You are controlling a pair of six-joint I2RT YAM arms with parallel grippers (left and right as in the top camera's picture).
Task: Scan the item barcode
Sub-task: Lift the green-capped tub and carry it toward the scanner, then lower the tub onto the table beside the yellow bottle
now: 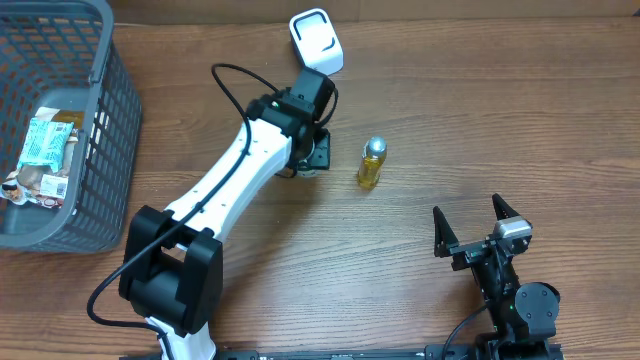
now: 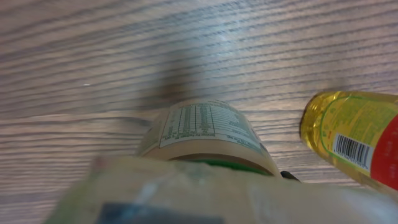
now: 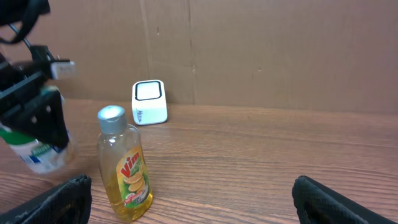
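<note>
Our left fingers [image 3: 46,124] grip the labelled jar [image 2: 205,134], tilted above mid-bench [image 1: 500,120]. The scanner [image 1: 316,40] lies just beyond, on the far side. Our right fingers [image 1: 441,230] gape wide and empty, near right, well apart.

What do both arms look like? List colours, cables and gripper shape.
Left arm: white links, black joints, a black cable looping alongside, green light near the wrist. Right arm: all black, grey block at the wrist; right gripper has two black pointed fingers.
</note>
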